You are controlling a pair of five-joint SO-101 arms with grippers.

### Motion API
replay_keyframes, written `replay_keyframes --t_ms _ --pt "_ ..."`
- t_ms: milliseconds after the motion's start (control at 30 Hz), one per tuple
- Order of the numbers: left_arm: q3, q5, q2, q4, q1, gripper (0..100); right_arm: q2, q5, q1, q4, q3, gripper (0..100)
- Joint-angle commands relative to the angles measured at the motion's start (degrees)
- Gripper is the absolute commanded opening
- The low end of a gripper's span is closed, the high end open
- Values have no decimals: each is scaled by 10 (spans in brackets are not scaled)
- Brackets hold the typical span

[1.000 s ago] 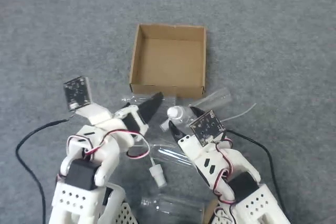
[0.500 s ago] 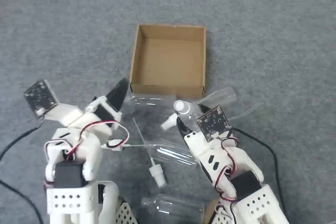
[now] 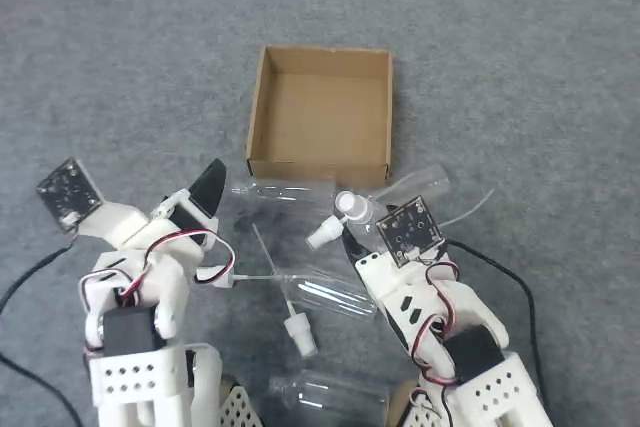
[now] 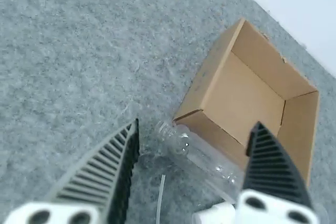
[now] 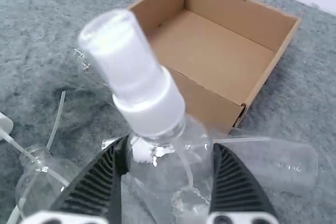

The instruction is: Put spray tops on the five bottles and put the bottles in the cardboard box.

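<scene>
The right gripper (image 5: 170,149) pinches a clear bottle (image 5: 157,169) between its black fingers. The bottle wears a white spray top (image 5: 131,72) and tilts up toward the cardboard box (image 5: 220,51), stopping short of its front wall. The left gripper (image 4: 195,129) hangs with its fingers spread wide above the grey mat (image 3: 520,97), near the box's front left corner.

Just before that front wall lies an uncapped bottle (image 3: 285,190), its neck toward the left arm. A second bare bottle (image 3: 420,185) lies by the box's front right corner, just beyond the held one. A third bottle (image 3: 335,292) lies between the two arms, with a loose spray top (image 3: 298,332) and its thin tube beside it. A fourth bottle (image 3: 330,392) lies nearer the arm bases.

A small white piece (image 3: 320,237) next to the held bottle may be another spray top, though I cannot be sure.
</scene>
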Motion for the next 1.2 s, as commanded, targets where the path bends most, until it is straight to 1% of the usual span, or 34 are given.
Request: replay_keyframes --t_ms 0,133,200,433,933,1033,1167 --pt "-6 -4 -9 -1 -3 193 -13 4 9 22 -62 58" --pt "-6 -5 -9 -1 -3 47 -13 4 9 33 -84 58" --pt "-5 -5 -9 0 -3 6 -13 4 9 33 -90 58" --pt "15 -5 -9 0 -3 12 -12 7 9 32 -122 58" --pt "24 -6 -9 -1 0 12 -4 7 7 22 -261 58" --pt "24 -6 -9 -1 0 12 26 7 7 3 -286 58" --pt "24 -6 -9 -1 -2 12 112 7 6 -19 -325 58"
